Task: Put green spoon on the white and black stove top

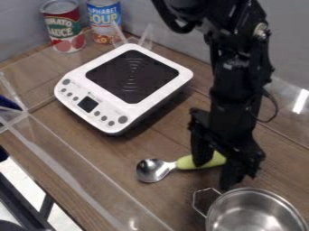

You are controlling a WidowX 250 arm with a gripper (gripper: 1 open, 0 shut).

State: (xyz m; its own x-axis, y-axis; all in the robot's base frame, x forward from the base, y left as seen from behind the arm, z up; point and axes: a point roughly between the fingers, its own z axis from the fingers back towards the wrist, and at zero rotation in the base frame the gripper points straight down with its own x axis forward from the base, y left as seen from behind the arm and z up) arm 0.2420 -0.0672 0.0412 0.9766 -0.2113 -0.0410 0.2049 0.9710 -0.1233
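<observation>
Steel pot (251, 213) inside unclear, jaws (221, 161) straddling green spoon (182, 163) handle, grip unclear

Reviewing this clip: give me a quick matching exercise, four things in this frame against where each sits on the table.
Things:
1. green spoon
2. white and black stove top
3. steel pot
4. cans

Places:
A. back left corner
B. front right corner
C. middle of the table
D. under the gripper, handle between its fingers

Pairs: 1-D, 2-C, 3-B, 4-A
</observation>
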